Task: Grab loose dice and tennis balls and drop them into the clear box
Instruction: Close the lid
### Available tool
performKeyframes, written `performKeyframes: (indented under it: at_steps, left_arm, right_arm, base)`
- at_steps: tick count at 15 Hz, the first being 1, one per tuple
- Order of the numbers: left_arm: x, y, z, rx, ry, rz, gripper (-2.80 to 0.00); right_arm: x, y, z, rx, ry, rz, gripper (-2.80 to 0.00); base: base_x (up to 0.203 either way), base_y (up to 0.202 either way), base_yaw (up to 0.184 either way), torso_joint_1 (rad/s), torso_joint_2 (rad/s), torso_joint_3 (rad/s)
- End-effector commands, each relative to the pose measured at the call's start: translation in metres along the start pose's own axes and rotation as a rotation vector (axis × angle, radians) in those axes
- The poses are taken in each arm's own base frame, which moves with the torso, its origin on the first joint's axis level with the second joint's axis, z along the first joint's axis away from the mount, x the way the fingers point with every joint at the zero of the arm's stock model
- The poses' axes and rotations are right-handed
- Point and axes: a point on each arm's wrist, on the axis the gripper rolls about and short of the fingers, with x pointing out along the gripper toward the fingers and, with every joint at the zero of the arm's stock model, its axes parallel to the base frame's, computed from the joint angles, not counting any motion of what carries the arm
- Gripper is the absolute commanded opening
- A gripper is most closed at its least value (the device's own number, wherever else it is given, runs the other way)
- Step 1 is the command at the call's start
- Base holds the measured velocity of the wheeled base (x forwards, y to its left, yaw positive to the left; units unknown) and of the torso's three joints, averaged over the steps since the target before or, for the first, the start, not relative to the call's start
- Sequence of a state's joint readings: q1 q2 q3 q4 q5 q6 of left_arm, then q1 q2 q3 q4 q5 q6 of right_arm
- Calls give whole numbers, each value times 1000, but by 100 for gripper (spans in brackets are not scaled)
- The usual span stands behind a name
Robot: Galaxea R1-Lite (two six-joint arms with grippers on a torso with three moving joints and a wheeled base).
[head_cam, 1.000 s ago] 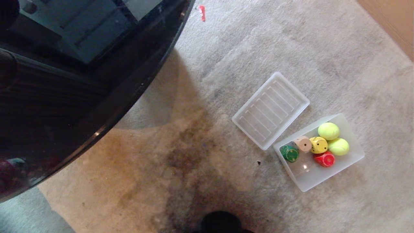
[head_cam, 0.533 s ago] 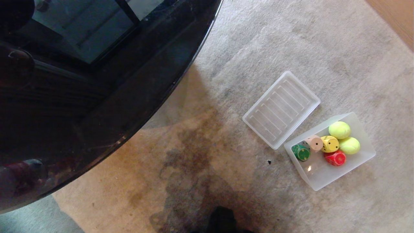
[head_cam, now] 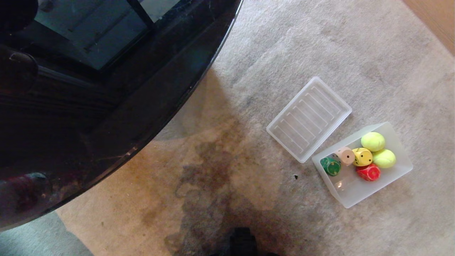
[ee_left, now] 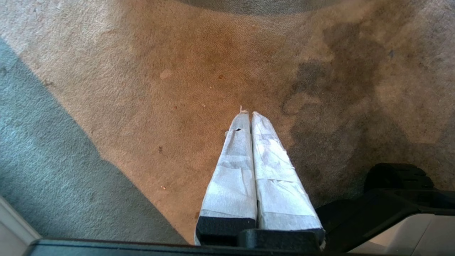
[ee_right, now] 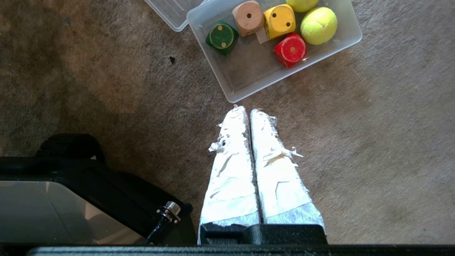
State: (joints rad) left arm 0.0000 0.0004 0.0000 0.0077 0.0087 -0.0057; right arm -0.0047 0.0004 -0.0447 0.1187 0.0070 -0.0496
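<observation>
The clear box (head_cam: 355,197) sits on the carpet at the right, and the right wrist view shows it too (ee_right: 245,76). Inside lie a green die (head_cam: 331,166), a tan die (head_cam: 344,155), a yellow die (head_cam: 362,156), a red die (head_cam: 368,172) and two tennis balls (head_cam: 373,141) (head_cam: 384,158). My right gripper (ee_right: 247,111) hangs shut and empty over bare carpet, just short of the box's near corner. My left gripper (ee_left: 247,114) is shut and empty over stained carpet. Neither gripper shows in the head view.
The flat ribbed lid (head_cam: 309,118) lies beside the box on its far left side. A dark glossy round tabletop (head_cam: 106,106) fills the upper left. The robot's black base (head_cam: 242,243) shows at the bottom edge. A wood floor strip (head_cam: 439,17) lies at the top right.
The whole head view has shifted: the box and lid sit further right in the picture than a second ago. Nothing in the box has moved, but both grippers have moved slightly.
</observation>
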Motion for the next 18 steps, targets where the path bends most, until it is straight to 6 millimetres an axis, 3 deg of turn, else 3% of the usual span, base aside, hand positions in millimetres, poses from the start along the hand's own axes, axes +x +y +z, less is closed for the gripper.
performKeyframes:
  at_steps: [1, 12, 13, 16, 18]
  left_arm:
    - [0, 0, 0, 0, 0, 0, -280]
    - [0, 0, 0, 0, 0, 0, -280]
    - [0, 0, 0, 0, 0, 0, -280]
    - [0, 0, 0, 0, 0, 0, -280]
    - [0, 0, 0, 0, 0, 0, -280]
  right_arm:
    - [0, 0, 0, -1, 1, 1, -280]
    - [0, 0, 1, 0, 5, 2, -280]
    - [-3, 0, 9, 6, -3, 3, -280]
    - [-21, -3, 63, 64, -26, 5, -280]
    - [-11, -4, 87, 96, 96, 5, -280]
  base:
    - [0, 0, 0, 0, 0, 0]
    - [0, 0, 0, 0, 0, 0]
    - [0, 0, 0, 0, 0, 0]
    - [0, 0, 0, 0, 0, 0]
    - [0, 0, 0, 0, 0, 0]
